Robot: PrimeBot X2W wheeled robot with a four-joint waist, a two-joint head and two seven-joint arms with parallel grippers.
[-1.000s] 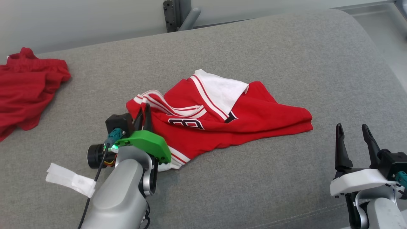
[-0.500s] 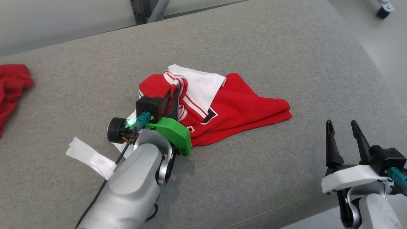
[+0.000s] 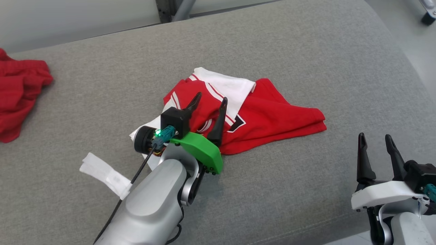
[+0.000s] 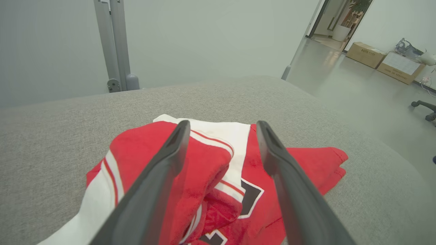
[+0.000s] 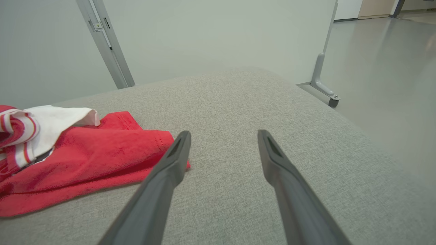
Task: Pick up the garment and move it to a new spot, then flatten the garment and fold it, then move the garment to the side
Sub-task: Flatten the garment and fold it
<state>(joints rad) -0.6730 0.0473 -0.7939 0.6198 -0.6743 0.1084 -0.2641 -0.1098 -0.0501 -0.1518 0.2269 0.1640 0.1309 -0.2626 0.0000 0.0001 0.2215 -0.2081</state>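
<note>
One red-and-white jersey (image 3: 272,112) lies crumpled mid-frame on a grey cushion (image 3: 306,51). Two grippers: the left gripper (image 3: 211,97) over its left half, fingers apart; the right gripper (image 3: 374,136) at lower right, fingers apart. One plain red garment (image 3: 20,88) lies at the far left.

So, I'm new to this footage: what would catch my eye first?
A crumpled red jersey with white trim lies mid-way on the grey fabric cushion, the left gripper open above its near side. Another red cloth sits far left; the right gripper hangs open at lower right.
</note>
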